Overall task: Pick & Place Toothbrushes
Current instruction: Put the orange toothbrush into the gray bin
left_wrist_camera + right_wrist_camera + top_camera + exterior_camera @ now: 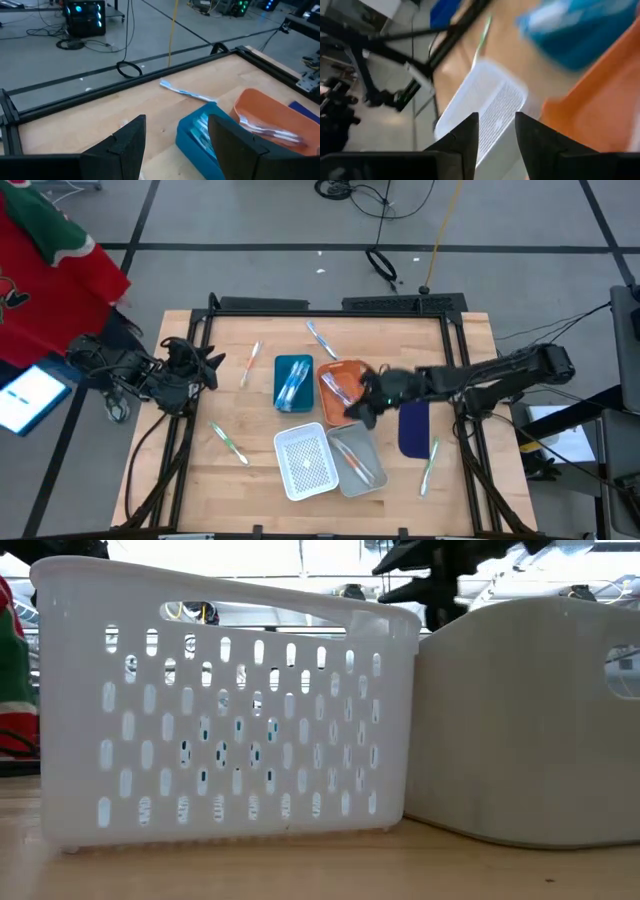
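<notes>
Toothbrushes lie in a blue tray [293, 383], in an orange tray [343, 387] and, one with orange accents [357, 465], in a grey basket [357, 458]. Loose toothbrushes lie flat on the table: one [249, 363] left of the blue tray, one [321, 338] behind it, a green one [229, 443] at the near left and a green one [429, 467] at the near right. My right gripper [362, 408] hangs blurred above the orange tray's near edge, open [496, 135], nothing between its fingers. My left gripper [210, 363] waits open [175, 145] at the table's left edge.
A white perforated basket [307, 460] stands next to the grey basket near the front edge. A dark blue flat oblong piece [414, 427] lies right of the trays. A black frame [330, 305] borders the table. Bare wood shows at the near left.
</notes>
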### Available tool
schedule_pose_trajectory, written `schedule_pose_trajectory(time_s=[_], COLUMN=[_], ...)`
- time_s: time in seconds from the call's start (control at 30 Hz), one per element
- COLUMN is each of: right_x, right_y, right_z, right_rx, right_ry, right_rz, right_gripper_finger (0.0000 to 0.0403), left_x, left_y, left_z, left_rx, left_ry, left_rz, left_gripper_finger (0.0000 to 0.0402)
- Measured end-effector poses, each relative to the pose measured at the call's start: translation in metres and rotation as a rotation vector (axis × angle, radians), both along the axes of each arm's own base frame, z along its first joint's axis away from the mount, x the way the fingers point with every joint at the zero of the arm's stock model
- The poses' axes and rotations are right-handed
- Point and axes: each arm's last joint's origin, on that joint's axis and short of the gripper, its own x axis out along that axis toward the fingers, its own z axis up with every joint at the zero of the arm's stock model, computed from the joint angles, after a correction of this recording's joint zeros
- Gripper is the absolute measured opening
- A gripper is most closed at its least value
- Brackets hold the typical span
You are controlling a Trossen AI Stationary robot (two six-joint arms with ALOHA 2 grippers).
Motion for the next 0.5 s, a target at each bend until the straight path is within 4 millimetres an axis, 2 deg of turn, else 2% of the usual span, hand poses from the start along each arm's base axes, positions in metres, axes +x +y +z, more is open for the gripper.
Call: schedule_pose_trajectory(time_s=[0.17,0.27,0.4,0.5], right_x=[-0.007,-0.018,-0.042,-0.064], right_y=[-0.037,-0.054,-0.069,-0.071], right_z=[0.021,0.034,0.055,0.07], right_rx=[-0.218,-0.372,-0.495,-0.553], right_ry=[-0.148,-0.2,-0.258,-0.305], right_rz=[-0.038,-0.074,-0.099,-0.112], right_gripper_finger=[0.0118,0.0116,0.0112,0.0109], left_x=[0.0,0.0,0.0,0.0], left_y=[0.0,0.0,0.0,0.0], left_z=[0.0,0.0,0.0,0.0], left_rx=[0.005,0.002,0.002,-0.002], left_ry=[-0.004,-0.007,-0.008,-0.012], left_rz=[0.007,0.008,0.008,0.011], left_gripper_finger=[0.0211,0.0211,0.0211,0.0211])
